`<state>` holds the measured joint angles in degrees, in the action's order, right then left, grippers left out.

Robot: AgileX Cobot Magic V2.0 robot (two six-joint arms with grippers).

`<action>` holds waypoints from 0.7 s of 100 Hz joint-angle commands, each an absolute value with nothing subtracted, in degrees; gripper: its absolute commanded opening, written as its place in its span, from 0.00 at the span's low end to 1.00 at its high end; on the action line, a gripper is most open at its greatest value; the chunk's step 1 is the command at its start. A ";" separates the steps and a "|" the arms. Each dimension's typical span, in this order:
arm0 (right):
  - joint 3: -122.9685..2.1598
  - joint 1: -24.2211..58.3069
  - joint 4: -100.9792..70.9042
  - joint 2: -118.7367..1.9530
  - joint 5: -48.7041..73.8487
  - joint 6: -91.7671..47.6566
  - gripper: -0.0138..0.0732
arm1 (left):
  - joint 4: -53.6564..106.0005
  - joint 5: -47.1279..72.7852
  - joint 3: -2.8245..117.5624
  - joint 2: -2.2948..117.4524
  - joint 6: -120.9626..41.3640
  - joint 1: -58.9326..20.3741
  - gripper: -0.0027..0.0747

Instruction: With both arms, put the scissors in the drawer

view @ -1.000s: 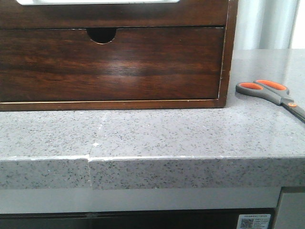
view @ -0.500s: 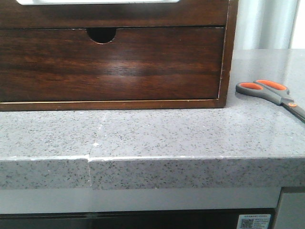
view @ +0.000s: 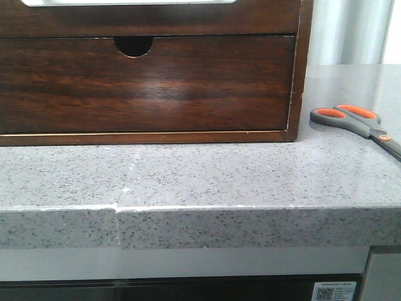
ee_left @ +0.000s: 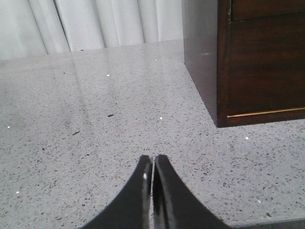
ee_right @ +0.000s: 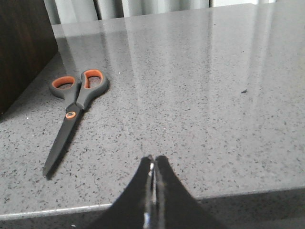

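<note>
Nothing started yet — scissors (view: 357, 120) lie flat on the table (view: 207, 175), just right of the cabinet (view: 299, 75), blades closed, handles toward the cabinet, tips pointing at the table's front edge. The drawer (view: 125, 12), the one with the long pale cutout, is mostly out of frame at the top of the front view and looks shut. The notched drawer (view: 147, 84) below it is shut too.

Left gripper (ee_left: 152, 164): fingers pressed together, empty, hovering off the cabinet's left side. Right gripper (ee_right: 152, 164): also closed, empty, near the front edge with the scissors ahead and off to one side.

Risks as I see them:
- Wrong drawer — the notch is the obvious pull point, but the target is the one above.
- Both grippers need to open first; going down closed just shoves the scissors around.
- Scissors lie flat on hard, glossy stone — thin fingers may skid them toward the cabinet wall or the edge instead of getting under.
- Grabbing one handle loop could let the blades swing open.
- Pulling the drawer may drag the whole cabinet if it isn't braced.
- Sequencing: the drawer has to be open before the right arm arrives.
</note>
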<state>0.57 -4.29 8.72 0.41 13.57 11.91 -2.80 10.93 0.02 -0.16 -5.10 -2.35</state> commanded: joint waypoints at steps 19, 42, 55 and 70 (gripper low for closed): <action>2.23 -4.24 8.73 1.64 1.52 11.30 0.09 | -2.17 -6.99 -1.22 -1.84 -4.67 -2.33 0.01; 0.59 -4.24 8.13 1.53 -3.67 11.30 0.09 | 1.79 -10.60 1.81 -1.84 -4.67 -2.33 0.01; -3.68 -4.24 7.83 -0.16 2.16 11.30 0.09 | 3.63 -4.94 7.50 0.03 -4.67 -2.33 0.01; -9.89 -4.24 5.64 -6.77 10.03 11.30 0.09 | 3.64 -1.96 14.95 6.55 -4.67 -2.33 0.01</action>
<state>-4.79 -4.29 6.35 -2.38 9.77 11.91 2.93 0.76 9.89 2.47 -5.10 -2.35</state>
